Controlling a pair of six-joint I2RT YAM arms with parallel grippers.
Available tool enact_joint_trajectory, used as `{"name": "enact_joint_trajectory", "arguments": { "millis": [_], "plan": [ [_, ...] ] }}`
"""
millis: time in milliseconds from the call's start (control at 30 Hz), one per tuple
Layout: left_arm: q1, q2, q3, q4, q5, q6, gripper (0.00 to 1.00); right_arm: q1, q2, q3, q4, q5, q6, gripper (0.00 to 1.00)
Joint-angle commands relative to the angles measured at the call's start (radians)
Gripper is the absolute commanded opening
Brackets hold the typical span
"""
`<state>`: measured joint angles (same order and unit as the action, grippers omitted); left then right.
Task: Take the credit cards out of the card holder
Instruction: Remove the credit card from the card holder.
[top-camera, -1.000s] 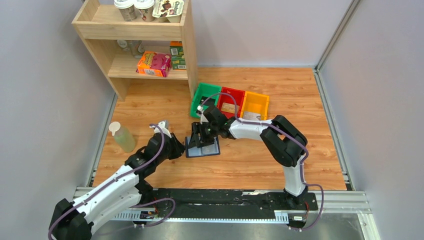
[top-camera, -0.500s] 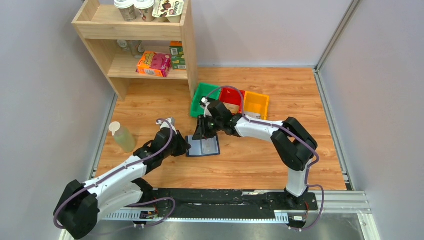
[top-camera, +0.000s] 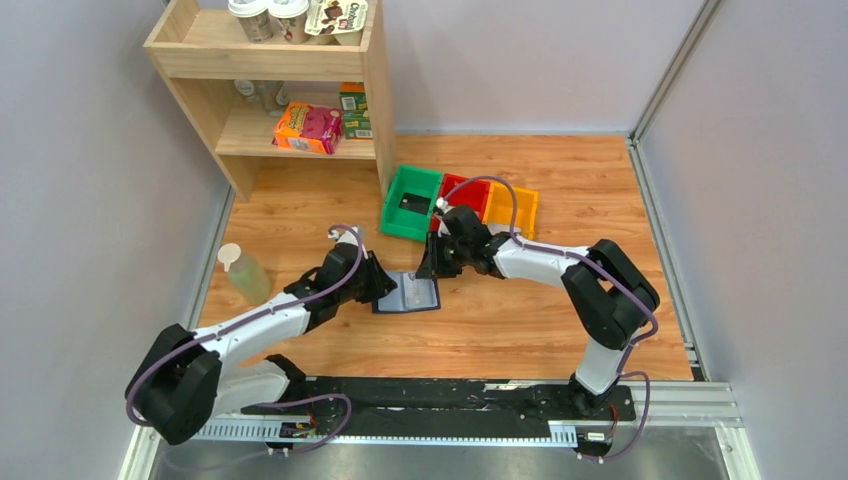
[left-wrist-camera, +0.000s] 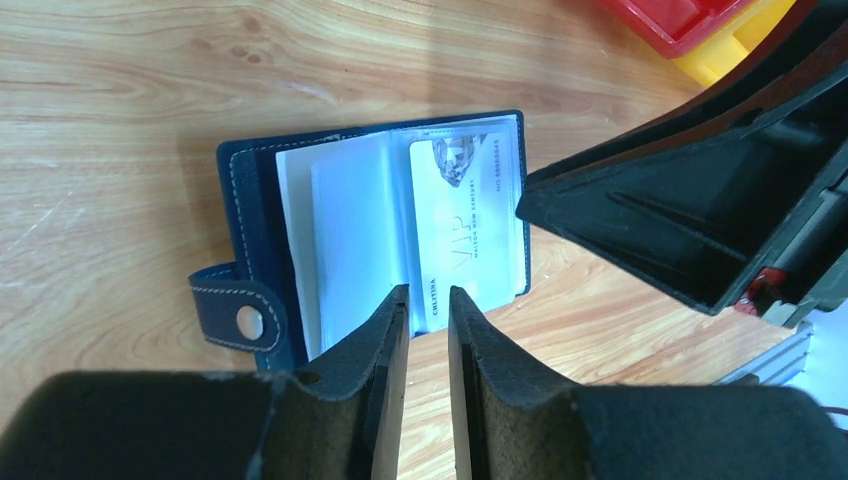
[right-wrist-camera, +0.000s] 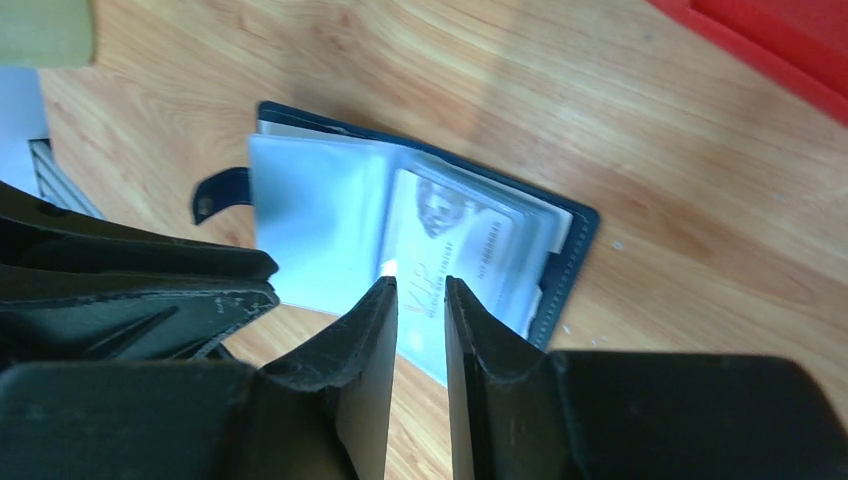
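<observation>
The card holder (top-camera: 408, 295) lies open on the wooden table, navy cover (left-wrist-camera: 250, 220) down and pale sleeves up. A silver credit card (left-wrist-camera: 465, 230) marked VIP sits in its right-hand sleeve, also seen in the right wrist view (right-wrist-camera: 450, 250). My left gripper (top-camera: 380, 285) hangs at the holder's left edge, jaws a narrow gap apart (left-wrist-camera: 428, 295) with nothing between them. My right gripper (top-camera: 428, 265) hovers over the holder's far right corner, jaws likewise slightly apart (right-wrist-camera: 415, 285) and empty. A black card (top-camera: 410, 204) lies in the green bin (top-camera: 396, 213).
A red bin (top-camera: 462, 192) and a yellow bin (top-camera: 515, 205) stand beside the green one, partly behind my right arm. A wooden shelf (top-camera: 280, 90) with boxes is at the back left. A pale bottle (top-camera: 243, 272) stands left of my left arm.
My right gripper has lifted off the holder's middle, drawn back to its far right corner and narrowed. My left arm has reached right, up to the holder's left edge.
</observation>
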<state>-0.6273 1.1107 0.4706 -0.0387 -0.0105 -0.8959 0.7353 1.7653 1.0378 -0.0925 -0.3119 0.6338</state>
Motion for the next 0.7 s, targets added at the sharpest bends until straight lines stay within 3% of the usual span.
{"name": "enact_joint_trajectory", "arguments": {
  "millis": [0, 300, 667],
  "plan": [
    [0.005, 0.072, 0.025, 0.118, 0.049, 0.006, 0.3, -0.001, -0.049, -0.044, 0.031, 0.056, -0.019, 0.26],
    [0.054, 0.224, -0.039, 0.302, 0.135, 0.011, 0.37, -0.005, -0.024, -0.088, 0.062, 0.065, -0.028, 0.26],
    [0.074, 0.316, -0.101, 0.506, 0.224, -0.026, 0.38, -0.004, -0.004, -0.127, 0.083, 0.04, -0.031, 0.26]
  ]
}}
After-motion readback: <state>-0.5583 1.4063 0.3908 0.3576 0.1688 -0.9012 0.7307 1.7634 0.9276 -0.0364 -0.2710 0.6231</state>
